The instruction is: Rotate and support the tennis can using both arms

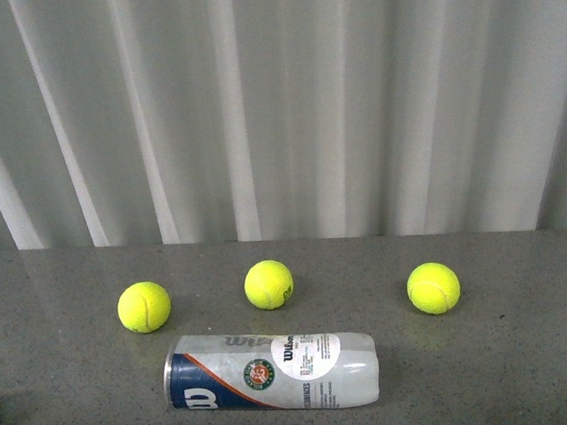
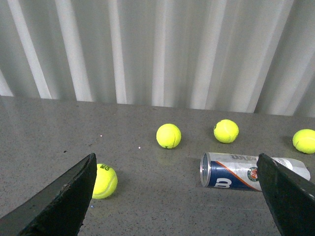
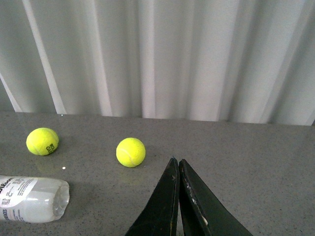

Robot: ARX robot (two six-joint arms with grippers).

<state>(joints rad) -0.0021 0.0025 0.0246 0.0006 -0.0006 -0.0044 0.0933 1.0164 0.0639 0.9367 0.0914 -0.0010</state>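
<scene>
Tennis can (image 1: pixel 271 369) on its side, clear of wide left fingers (image 2: pixel 59 201), closed right fingers (image 3: pixel 194 211).

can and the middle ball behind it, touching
Apart. The front view shows a strip of bare table between the can and the middle ball.
</scene>
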